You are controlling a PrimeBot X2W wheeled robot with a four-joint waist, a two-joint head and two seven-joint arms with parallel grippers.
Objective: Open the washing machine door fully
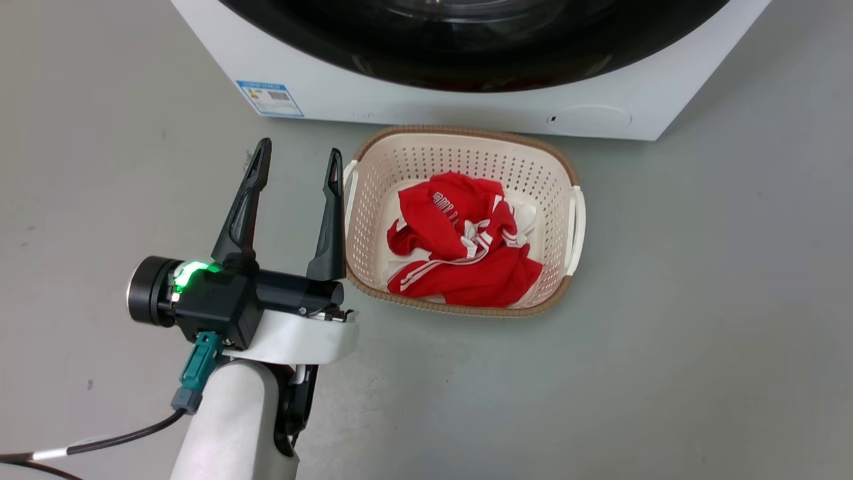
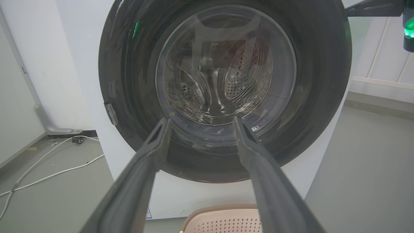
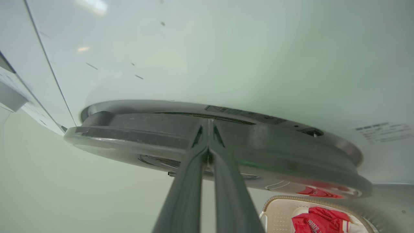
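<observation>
My right gripper point(image 3: 209, 124) has jaws closed, the glossy black round washing machine door point(image 3: 278, 147) rim at their tips; left gripper point(image 1: 300, 150) spread, empty; door looks barely started, next: lever rim outward.

Head view looks steeply down on the basket point(image 1: 460, 160). Left wrist faces the washing machine door point(image 2: 224, 90) squarely; right wrist skims its edge, close.

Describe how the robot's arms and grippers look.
The left gripper has two long, tapering dark fingers on a black body with a green light, a teal connector with a black cable, and a white forearm. The right gripper has matching dark grey fingers.
</observation>
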